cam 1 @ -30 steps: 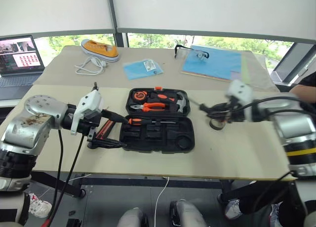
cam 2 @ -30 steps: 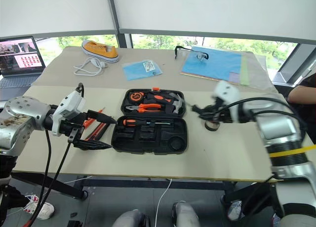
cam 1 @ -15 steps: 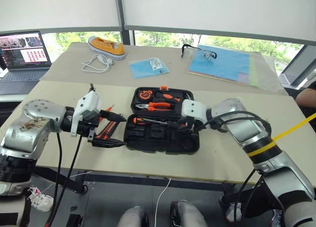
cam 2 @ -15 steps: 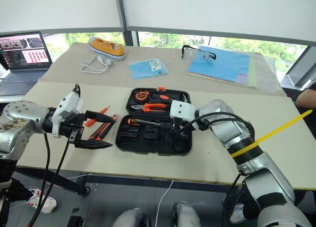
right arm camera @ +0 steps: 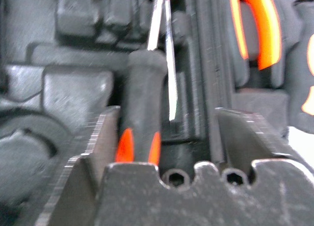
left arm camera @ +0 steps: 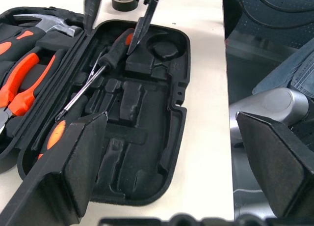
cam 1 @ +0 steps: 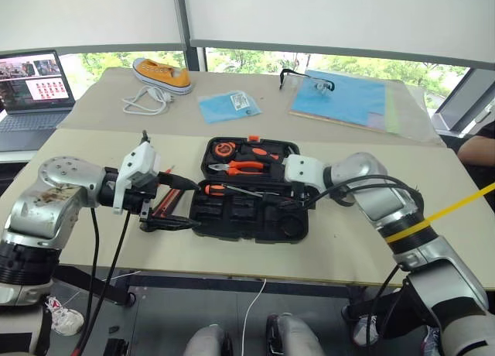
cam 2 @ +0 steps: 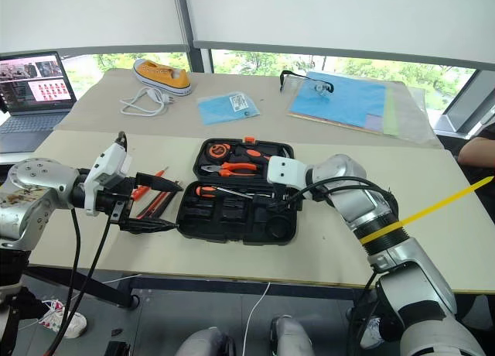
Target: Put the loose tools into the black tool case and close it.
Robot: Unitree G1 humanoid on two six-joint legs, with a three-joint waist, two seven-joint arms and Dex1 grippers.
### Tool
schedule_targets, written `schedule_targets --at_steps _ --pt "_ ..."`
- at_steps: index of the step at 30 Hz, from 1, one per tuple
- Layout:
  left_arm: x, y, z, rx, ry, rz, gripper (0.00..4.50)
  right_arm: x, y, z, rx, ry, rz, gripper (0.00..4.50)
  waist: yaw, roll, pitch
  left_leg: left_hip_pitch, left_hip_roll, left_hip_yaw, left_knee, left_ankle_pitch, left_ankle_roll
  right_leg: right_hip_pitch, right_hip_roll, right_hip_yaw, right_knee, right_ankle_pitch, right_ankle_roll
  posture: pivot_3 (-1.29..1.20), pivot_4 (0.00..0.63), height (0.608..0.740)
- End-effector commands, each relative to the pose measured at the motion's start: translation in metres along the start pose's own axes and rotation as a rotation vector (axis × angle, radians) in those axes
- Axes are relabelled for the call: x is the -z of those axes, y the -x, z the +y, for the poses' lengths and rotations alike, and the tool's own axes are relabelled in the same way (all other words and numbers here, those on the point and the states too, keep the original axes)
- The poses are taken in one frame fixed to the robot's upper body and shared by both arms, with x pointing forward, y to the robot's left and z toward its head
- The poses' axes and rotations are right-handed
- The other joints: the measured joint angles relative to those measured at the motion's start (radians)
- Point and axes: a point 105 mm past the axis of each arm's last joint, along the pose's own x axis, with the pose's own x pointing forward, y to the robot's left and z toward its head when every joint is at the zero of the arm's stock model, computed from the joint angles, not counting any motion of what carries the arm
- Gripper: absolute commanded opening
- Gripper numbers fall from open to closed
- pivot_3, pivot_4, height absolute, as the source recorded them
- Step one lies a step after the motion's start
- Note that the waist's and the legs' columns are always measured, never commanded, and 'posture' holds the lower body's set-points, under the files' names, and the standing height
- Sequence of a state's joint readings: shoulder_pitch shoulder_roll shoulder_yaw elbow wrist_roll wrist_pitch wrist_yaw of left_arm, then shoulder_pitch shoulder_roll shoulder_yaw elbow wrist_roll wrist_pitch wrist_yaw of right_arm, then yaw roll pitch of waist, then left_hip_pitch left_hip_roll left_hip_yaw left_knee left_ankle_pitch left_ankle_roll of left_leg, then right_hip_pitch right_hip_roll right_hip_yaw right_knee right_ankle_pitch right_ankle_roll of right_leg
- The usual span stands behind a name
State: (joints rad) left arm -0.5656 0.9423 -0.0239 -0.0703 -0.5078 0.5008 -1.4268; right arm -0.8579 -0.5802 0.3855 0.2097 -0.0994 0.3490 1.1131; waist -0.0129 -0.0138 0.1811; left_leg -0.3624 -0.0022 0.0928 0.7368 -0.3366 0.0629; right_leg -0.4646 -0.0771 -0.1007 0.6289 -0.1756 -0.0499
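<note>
2 screwdrivers [cam 2: 232, 192] now lie in the black tool case [cam 2: 236, 217], open at table [cam 2: 325, 251] centre | right end effector [left arm camera: 120, 27] just spread wide, black-handled one released beneath it | left end effector [cam 2: 158, 205] wide open, empty, beside case | remaining tools [cam 2: 151, 197] on table left of case; tape roll [left arm camera: 123, 0] beyond it | lid unclosed.

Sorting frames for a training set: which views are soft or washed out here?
Right wrist view: soft, the screwdriver handle and case slots blurred. Left wrist view: sharp on the black tool case, the near fingers out of focus. Eye views: windows bright behind, tabletop evenly lit.
</note>
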Motion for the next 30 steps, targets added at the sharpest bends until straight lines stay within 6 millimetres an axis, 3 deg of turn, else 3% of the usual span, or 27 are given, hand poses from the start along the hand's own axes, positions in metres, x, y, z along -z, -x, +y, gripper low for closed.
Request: schedule_targets --at_steps 1,6,8,19,26,30 --pt "-0.009 0.000 0.003 -0.003 -0.054 -0.003 4.50 -0.017 0.004 0.004 -0.027 -0.002 -0.054 4.48 -0.001 0.000 0.000 0.000 0.000 0.000 0.000 0.000 0.000 0.000 0.000 0.000 0.000 0.000 0.000 0.00 0.150 0.718" --pt "-0.010 -0.001 0.004 0.001 -0.060 -0.004 4.50 -0.004 0.002 0.011 -0.056 -0.036 -0.019 4.48 -0.001 0.000 0.000 0.000 0.000 0.000 0.000 0.000 0.000 0.000 0.000 0.000 0.000 0.000 0.000 0.00 0.150 0.718" --pt "-0.011 -0.001 0.005 0.001 -0.064 -0.001 4.50 0.002 0.000 0.011 -0.061 -0.074 -0.010 4.08 -0.001 0.000 0.000 0.000 0.000 0.000 0.000 0.000 0.000 0.000 0.000 0.000 0.001 0.000 0.000 0.00 0.150 0.718" --pt "-0.012 0.000 0.007 -0.002 -0.075 0.005 4.50 0.022 -0.002 0.011 -0.076 -0.147 0.030 0.62 0.000 0.000 0.000 0.006 0.000 0.000 0.000 0.000 0.000 0.005 -0.001 0.001 0.001 0.000 0.000 0.00 0.150 0.718" --pt "-0.011 0.002 0.008 -0.006 -0.072 0.008 4.50 -0.004 0.009 0.012 -0.113 -0.077 -0.059 0.60 0.001 0.000 0.000 0.006 0.000 0.000 0.000 0.000 0.000 0.005 -0.001 0.001 0.001 0.000 0.000 0.00 0.150 0.718" --pt "-0.011 0.001 0.009 -0.007 -0.073 0.006 4.50 -0.007 0.010 0.012 -0.112 0.010 -0.041 0.60 0.001 0.000 0.000 0.005 0.000 0.000 -0.001 0.000 0.000 0.004 -0.001 0.001 0.000 0.000 0.000 0.00 0.150 0.718"
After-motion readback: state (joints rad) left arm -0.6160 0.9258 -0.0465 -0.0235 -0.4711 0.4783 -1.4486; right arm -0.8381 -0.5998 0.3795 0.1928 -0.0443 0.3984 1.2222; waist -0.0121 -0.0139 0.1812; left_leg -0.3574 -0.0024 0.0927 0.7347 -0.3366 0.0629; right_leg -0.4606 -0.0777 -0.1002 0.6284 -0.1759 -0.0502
